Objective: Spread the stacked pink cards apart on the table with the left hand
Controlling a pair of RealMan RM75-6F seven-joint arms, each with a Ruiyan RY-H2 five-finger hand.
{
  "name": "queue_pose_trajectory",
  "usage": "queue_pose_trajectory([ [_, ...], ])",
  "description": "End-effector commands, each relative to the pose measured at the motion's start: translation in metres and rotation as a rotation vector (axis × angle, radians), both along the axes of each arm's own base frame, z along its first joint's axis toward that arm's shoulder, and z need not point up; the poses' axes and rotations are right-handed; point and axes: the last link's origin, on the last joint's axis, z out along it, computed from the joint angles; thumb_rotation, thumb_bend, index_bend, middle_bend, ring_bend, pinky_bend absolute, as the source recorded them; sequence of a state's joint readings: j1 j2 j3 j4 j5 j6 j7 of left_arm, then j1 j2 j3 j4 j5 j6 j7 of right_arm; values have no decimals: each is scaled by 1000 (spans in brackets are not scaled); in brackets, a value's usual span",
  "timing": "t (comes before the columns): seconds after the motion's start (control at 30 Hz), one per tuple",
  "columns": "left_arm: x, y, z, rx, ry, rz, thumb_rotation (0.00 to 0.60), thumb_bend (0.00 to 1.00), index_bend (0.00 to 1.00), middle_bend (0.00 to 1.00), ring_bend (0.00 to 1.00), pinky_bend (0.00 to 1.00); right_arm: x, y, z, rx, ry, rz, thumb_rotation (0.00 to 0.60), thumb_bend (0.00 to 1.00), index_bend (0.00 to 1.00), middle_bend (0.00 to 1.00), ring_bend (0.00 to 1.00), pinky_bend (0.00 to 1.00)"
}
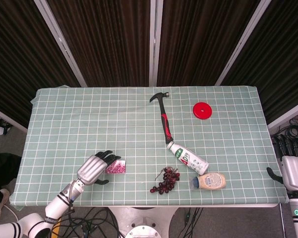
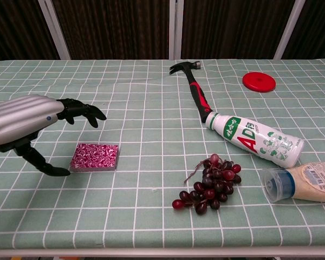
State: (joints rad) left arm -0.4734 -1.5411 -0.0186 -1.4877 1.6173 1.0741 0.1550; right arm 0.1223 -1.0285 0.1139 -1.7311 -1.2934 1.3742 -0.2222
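Note:
The stacked pink cards (image 2: 95, 156) lie as one neat pile with a red and white swirl pattern on the green checked tablecloth, near the front left. In the head view the pink cards (image 1: 116, 167) are partly covered by fingers. My left hand (image 2: 27, 123) hovers over and just left of the pile, fingers apart and reaching above it, thumb low by its left edge, holding nothing. From above, my left hand (image 1: 95, 167) overlaps the pile's left side. My right hand (image 1: 294, 172) rests off the table's right edge, fingers pointing up.
A bunch of dark grapes (image 2: 210, 184) lies right of the cards. Further right are a lying white bottle (image 2: 253, 138) and a beige jar (image 2: 300, 183). A hammer (image 2: 194, 89) and a red disc (image 2: 259, 82) sit further back.

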Motion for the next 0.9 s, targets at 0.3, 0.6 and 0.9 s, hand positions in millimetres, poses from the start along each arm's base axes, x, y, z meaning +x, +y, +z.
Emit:
queue_pose_trajectory([
  [0.3, 13, 9, -18, -52, 2, 49, 600, 7, 186, 274, 150, 303, 0, 0, 0, 0, -2, 5, 600, 154, 0, 0, 0, 0],
  [0.6, 20, 15, -30, -52, 24, 48, 600, 27, 186, 295, 150, 302, -2, 0, 2, -8, -7, 4, 600, 153, 0, 0, 0, 0],
  [0.9, 15, 22, -38, -38, 72, 59, 600, 36, 186, 292, 150, 302, -6, 0, 4, -8, -9, -8, 600, 153, 0, 0, 0, 0],
])
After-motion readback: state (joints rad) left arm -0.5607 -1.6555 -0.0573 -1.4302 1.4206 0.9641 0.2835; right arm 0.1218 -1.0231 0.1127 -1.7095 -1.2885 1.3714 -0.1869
